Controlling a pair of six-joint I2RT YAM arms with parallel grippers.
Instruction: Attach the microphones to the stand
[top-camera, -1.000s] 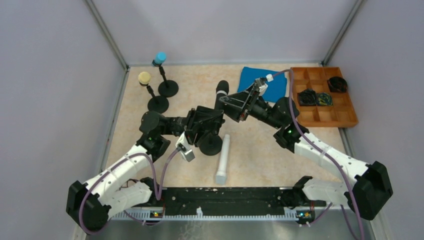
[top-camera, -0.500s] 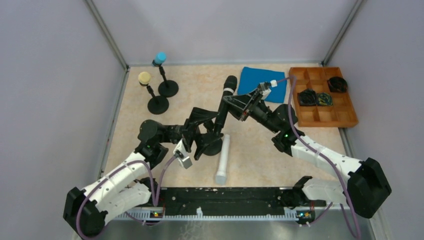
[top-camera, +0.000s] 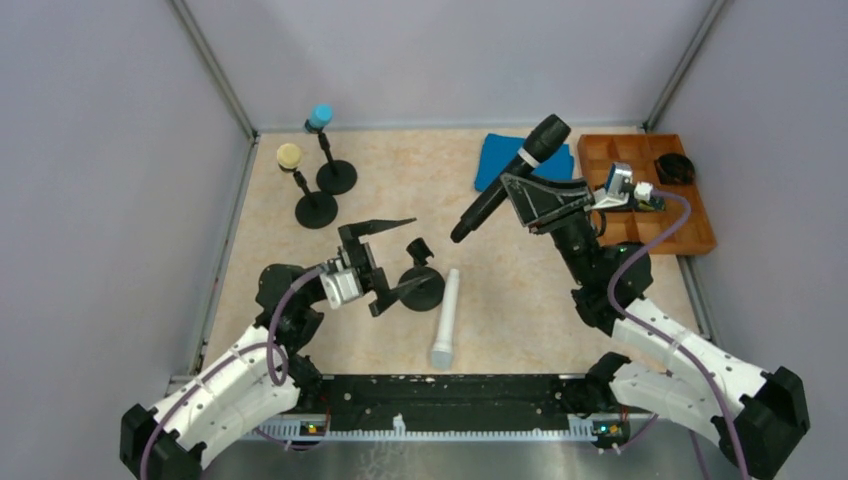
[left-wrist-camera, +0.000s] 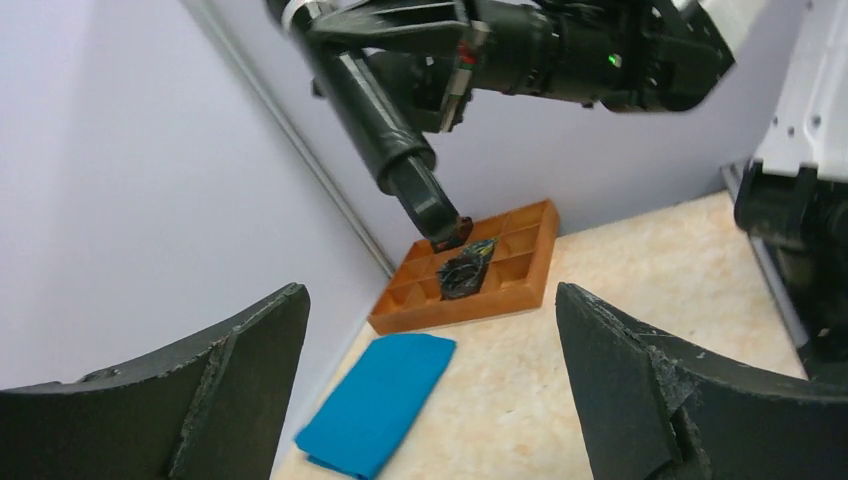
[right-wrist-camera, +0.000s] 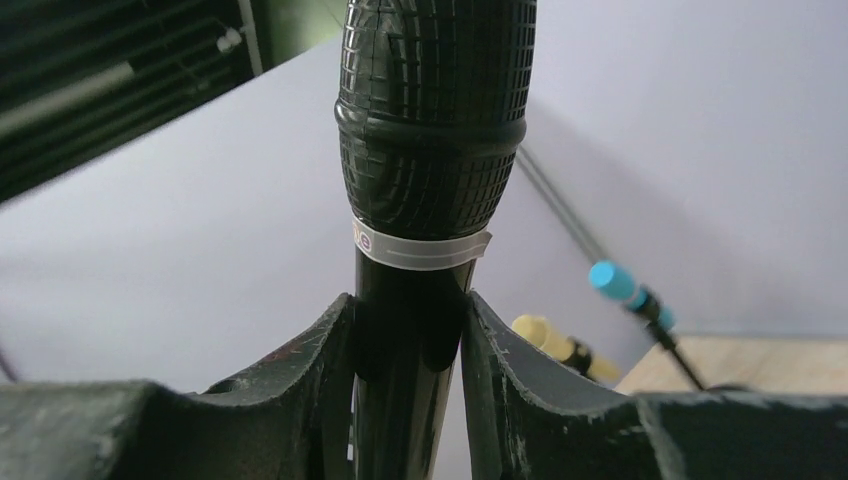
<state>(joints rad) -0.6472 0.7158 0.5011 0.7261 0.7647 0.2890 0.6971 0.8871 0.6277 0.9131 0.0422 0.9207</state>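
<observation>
One surface carried one wooden tray far right, one blue cloth and three stands. The right end effector clamped the black microphone aloft; the left end effector gaped wide near the bare stand. The white microphone lay near-centre. The light blue microphone and the cream microphone stood mounted far left.

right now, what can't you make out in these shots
Right wrist view: black microphone runs off the top edge; jaws of the right gripper hide its handle.
Top view: dark items in the wooden tray, too small to identify.
Top view: base of the near stand, partly under the left gripper.
</observation>
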